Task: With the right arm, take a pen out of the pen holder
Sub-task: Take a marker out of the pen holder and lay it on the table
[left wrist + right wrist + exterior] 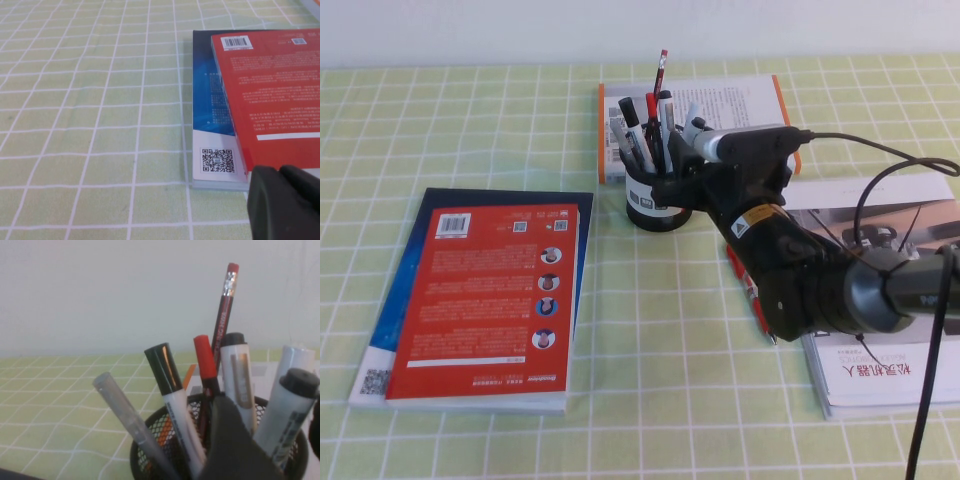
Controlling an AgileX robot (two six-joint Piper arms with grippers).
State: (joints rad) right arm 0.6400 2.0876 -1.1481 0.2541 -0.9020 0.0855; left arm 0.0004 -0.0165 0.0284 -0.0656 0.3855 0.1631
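Closing from here is risking a crowded grab. The pens are standing packed in the pen holder (655, 212), so the right gripper (672, 188), jaws spread wide and holding nothing, could be pinching two barrels at once. It could also be catching the mesh rim and tipping the whole cup while lifting. A tall pencil (223, 310) is leaning near the middle and could be getting knocked aside, and a shallow bite on a smooth cap could be slipping off. In the high view the right gripper is sitting against the holder's 3 o'clock side, its arm coming in from 4 o'clock over a magazine (880, 380). In the right wrist view one dark finger (227, 445) is crossing in front of the mesh. A white marker (295, 402) with a black cap is standing just beside it, between the two fingers, so it is looking like the likeliest pick. A red-capped pen (206, 360) is rising on that finger's other side. The left gripper (282, 202) is hanging well apart at the holder's 8 o'clock, over the corner of the stacked books (260, 100), its fingers drawn together.
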